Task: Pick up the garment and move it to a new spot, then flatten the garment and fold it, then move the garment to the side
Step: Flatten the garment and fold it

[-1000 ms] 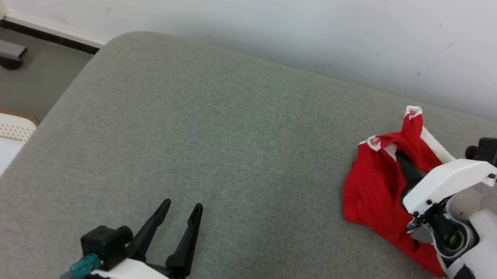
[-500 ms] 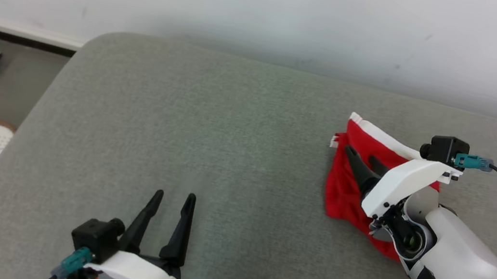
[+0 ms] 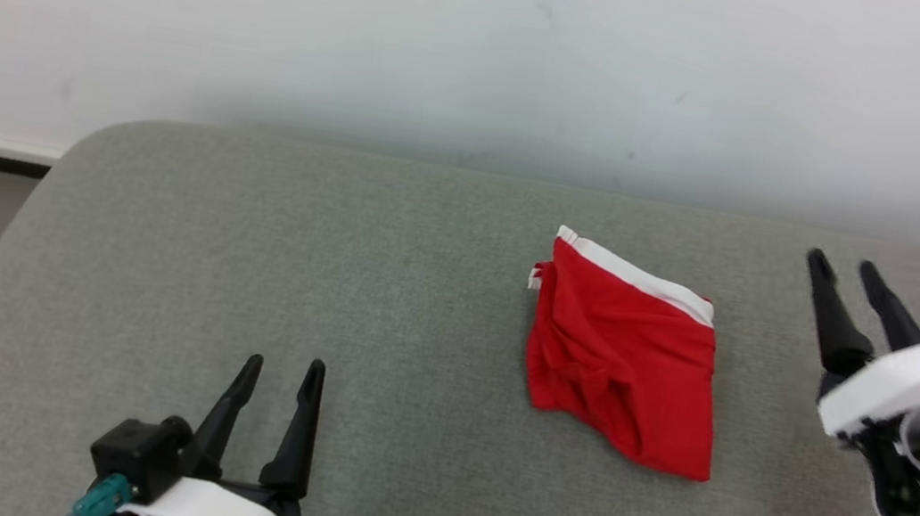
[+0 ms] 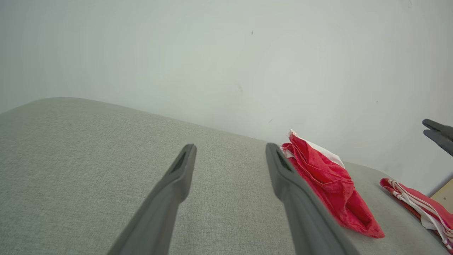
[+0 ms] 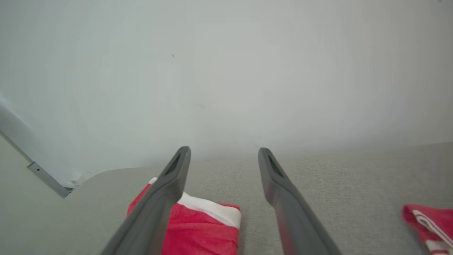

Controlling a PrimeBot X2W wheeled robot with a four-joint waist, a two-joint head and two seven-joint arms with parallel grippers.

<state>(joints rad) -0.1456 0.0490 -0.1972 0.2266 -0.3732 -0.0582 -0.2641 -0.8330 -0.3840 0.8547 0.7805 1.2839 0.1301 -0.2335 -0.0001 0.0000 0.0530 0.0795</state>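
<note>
Two sets of jaws, pictured spread wide and empty over a grey cushion (image 3: 331,276). Left jaws low at the near edge, right jaws at the far right, apart from the cloth. Between them, nearer the right, a red garment (image 3: 625,362) with a white waistband, seen lying folded in a rumpled square on the cushion. Further right, a second red-and-white cloth (image 4: 424,209). Behind, a pale wall (image 3: 454,41).
</note>
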